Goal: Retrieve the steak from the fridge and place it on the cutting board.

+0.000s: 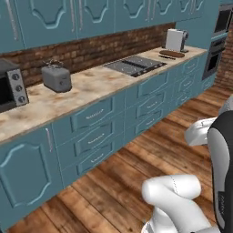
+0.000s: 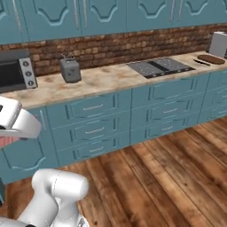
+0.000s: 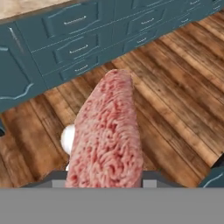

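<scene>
The steak [image 3: 107, 140], a pinkish-red slab of raw meat, hangs over the wooden floor in the hand view, and my gripper [image 3: 105, 179] is shut on its near end. A pink edge of the steak [image 2: 5, 142] also peeks out below the white hand at the left of the right base view. The dark-brown cutting board [image 1: 172, 54] lies at the far right end of the counter, far from the gripper; the right base view has the cutting board [image 2: 211, 58] beside a knife. The fridge is out of view.
On the counter [image 1: 91, 88] stand a microwave [image 1: 9, 86], a grey toaster [image 1: 56, 77], a black stovetop [image 1: 134, 65] and a white appliance [image 1: 175, 40] behind the board. Teal drawers run below, a wall oven [image 1: 214, 50] closes the far end, and wooden floor [image 2: 168, 177] lies in front.
</scene>
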